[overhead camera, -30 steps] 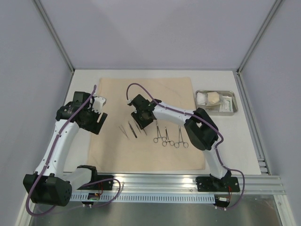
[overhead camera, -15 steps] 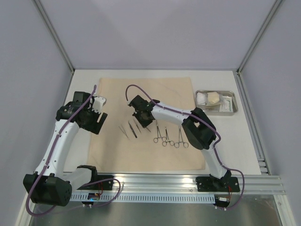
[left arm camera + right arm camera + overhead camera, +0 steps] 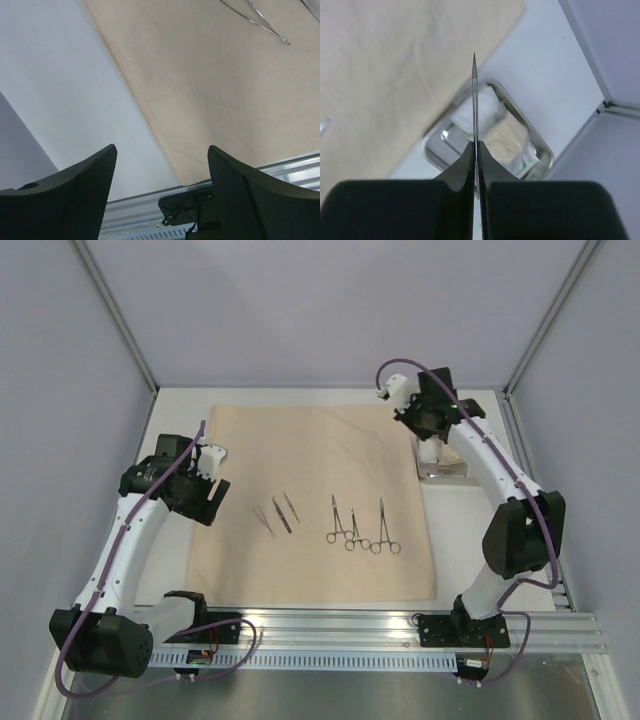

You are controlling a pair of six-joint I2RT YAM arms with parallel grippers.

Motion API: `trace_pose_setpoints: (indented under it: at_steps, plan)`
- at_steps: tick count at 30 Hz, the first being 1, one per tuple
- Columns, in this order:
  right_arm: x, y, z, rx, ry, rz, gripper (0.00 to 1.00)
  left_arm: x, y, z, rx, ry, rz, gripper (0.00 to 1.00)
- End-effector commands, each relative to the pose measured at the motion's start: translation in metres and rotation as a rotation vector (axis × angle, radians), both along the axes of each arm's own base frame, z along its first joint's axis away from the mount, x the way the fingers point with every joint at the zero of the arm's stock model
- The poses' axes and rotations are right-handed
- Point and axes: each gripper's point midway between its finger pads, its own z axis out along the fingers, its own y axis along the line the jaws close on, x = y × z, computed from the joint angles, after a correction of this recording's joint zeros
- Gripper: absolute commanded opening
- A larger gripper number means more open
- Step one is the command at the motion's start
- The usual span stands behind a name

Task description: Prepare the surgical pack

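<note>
While the right gripper (image 3: 475, 146) is clenched on a thin pointed steel instrument (image 3: 474, 95), seen edge-on so its kind cannot be told, it hangs just past the far right corner of the large tan cloth sheet (image 3: 310, 450). Below it, off the cloth's right edge, sits the small shallow shiny steel tray (image 3: 426, 144), holding a white gauze pad (image 3: 491, 107), a cream-coloured pad (image 3: 507, 137) and a white packet (image 3: 527, 162).

On the cloth, near its middle, lie three slim steel tweezers (image 3: 282, 514), close together and apart from one another. To their right on the same cloth lie three steel scissor-handled clamps (image 3: 356, 530) in a row, ring handles toward the near edge.

Over the cloth's left edge hovers the left gripper (image 3: 161, 150), its black fingers (image 3: 90, 175) spread wide with nothing between them. The cloth's hem and the white table (image 3: 60, 90) show beneath it.
</note>
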Motion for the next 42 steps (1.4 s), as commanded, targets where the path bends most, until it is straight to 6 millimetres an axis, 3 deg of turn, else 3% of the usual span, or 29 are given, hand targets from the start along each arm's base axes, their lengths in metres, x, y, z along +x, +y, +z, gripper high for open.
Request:
trace_pose_setpoints:
  at_steps: [1,6,8,13,17,27,42]
  plan:
    - [-0.02,-0.039,-0.022,-0.145,0.062,0.261,0.01,0.005,-0.002,0.002,-0.007,-0.007,-0.019,0.82]
    - [-0.005,-0.099,-0.038,-0.216,0.08,0.242,0.01,0.009,-0.001,0.002,-0.002,0.007,-0.013,0.82]
    - [-0.005,-0.113,-0.046,-0.24,0.104,0.251,0.01,0.01,-0.002,0.003,-0.007,0.008,-0.014,0.82]
    - [-0.008,-0.111,-0.055,-0.226,0.075,0.347,0.01,0.013,-0.001,0.001,0.001,0.013,-0.015,0.82]
    - [-0.011,-0.128,-0.08,-0.262,0.129,0.347,0.0,0.013,0.001,-0.002,0.014,0.032,-0.008,0.82]
    - [-0.007,-0.141,-0.121,-0.35,0.185,0.385,0.0,0.017,0.002,-0.008,0.022,0.065,-0.008,0.82]
    - [0.0,-0.145,-0.161,-0.408,0.229,0.445,0.0,0.02,0.003,-0.015,0.034,0.095,-0.006,0.82]
